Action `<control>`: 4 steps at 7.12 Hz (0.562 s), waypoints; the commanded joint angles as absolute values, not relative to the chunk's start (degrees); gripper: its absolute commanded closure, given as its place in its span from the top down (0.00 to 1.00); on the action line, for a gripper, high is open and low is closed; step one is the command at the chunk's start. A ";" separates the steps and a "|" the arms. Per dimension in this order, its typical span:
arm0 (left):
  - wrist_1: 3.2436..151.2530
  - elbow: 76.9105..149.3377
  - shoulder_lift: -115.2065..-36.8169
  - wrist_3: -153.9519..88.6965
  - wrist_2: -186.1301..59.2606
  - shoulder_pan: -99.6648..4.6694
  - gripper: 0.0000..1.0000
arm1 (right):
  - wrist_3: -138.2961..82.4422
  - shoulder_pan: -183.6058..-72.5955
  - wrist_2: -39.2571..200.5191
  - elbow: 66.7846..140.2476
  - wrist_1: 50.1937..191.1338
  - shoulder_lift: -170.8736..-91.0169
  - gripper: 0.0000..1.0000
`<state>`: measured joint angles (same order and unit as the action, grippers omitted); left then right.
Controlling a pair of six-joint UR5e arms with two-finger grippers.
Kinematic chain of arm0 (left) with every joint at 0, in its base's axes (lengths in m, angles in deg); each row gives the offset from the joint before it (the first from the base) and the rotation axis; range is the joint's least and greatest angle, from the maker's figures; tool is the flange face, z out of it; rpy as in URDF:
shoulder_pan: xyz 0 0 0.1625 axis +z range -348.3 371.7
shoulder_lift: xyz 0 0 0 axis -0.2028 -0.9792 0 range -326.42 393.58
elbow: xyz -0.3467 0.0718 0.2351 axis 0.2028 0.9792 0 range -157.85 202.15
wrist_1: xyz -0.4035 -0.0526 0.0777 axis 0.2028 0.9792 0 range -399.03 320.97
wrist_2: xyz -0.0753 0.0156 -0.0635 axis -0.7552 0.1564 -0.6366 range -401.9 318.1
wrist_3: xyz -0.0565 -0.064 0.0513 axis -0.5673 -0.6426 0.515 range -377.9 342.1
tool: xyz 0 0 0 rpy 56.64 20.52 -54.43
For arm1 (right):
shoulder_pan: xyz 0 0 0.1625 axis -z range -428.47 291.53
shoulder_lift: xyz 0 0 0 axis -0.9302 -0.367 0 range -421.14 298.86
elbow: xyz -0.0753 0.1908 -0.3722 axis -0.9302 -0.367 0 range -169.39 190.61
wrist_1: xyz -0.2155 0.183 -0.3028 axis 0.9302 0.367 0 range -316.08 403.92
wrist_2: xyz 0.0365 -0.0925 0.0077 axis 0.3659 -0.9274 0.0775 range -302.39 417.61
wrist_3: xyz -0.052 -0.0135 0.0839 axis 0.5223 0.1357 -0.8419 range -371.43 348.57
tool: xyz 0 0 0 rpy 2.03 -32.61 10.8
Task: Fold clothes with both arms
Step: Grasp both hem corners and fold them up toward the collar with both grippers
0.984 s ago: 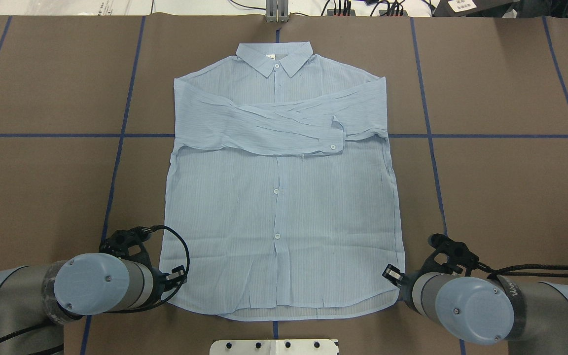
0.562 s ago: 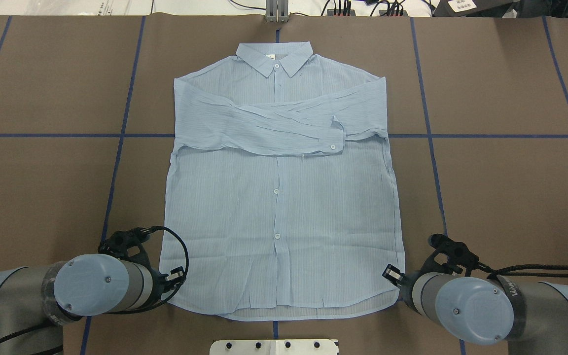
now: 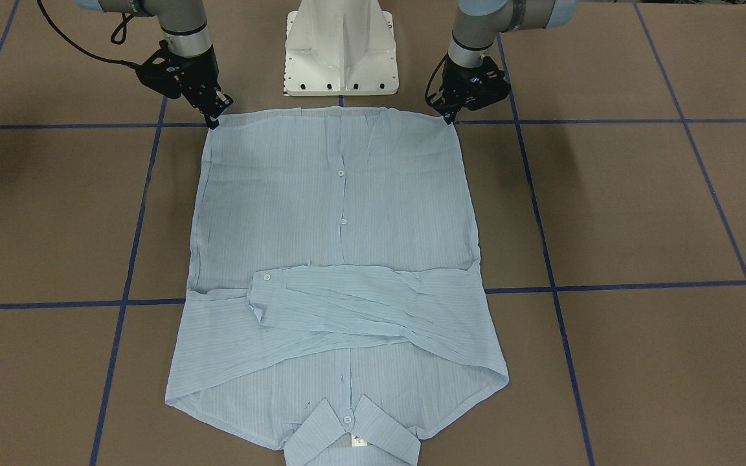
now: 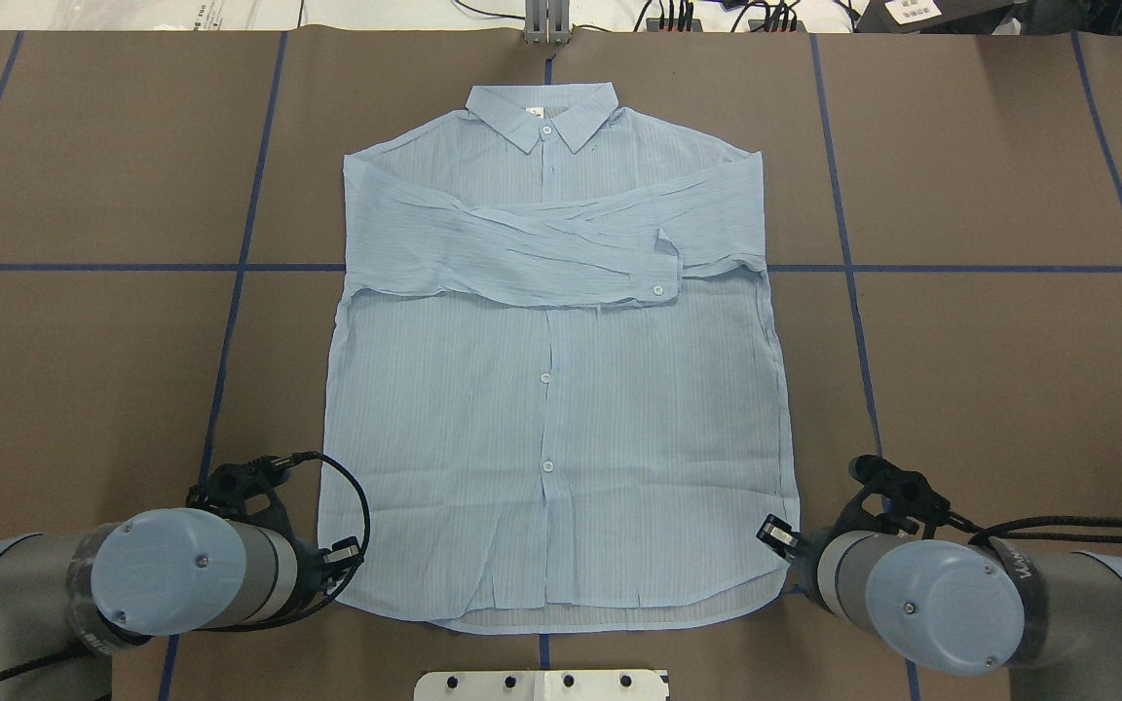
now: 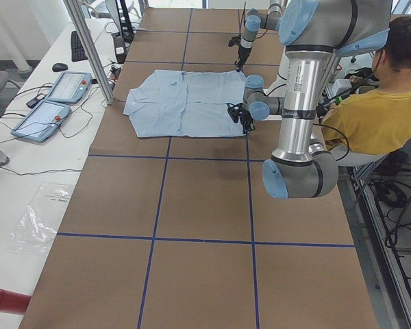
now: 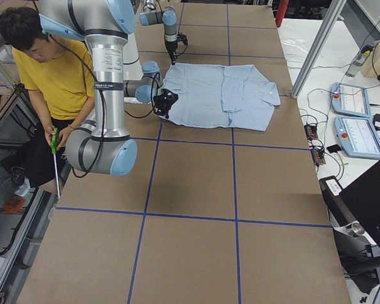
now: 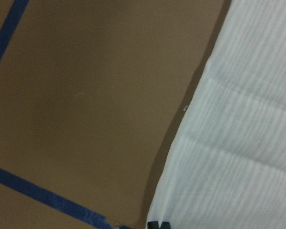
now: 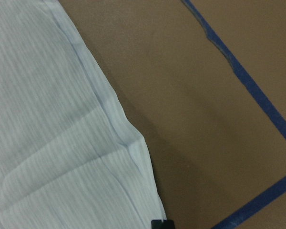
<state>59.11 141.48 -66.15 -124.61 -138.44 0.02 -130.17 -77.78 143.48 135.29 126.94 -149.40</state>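
Shirt (image 4: 551,409) lies flat mid-tabletop (image 4: 990,370), collar at 12 o'clock, sleeves crossed over the chest. Thin, light and floppy, so likely to wrinkle; best pinched at the hem corners. Left end effector (image 3: 447,116) sits at the 7 o'clock corner and right end effector (image 3: 215,118) at 5 o'clock; both are pinching the hem. Neck label (image 4: 534,113) is too small to read.

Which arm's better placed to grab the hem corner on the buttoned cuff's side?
Right: the right gripper is at the shirt's hem corner on the cuff side; the left gripper is opposite.
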 commanded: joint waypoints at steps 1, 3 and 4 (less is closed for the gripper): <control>58.88 148.85 -65.47 -124.68 -138.49 -0.78 0.00 | -129.91 -81.37 143.74 143.89 131.41 -151.31 0.00; 59.32 153.90 -68.26 -123.64 -138.75 -7.84 0.00 | -129.47 -87.77 143.74 146.84 135.06 -147.47 0.00; 59.93 151.90 -70.72 -121.02 -138.76 -13.82 0.00 | -125.98 -90.33 144.00 145.97 135.23 -145.10 0.00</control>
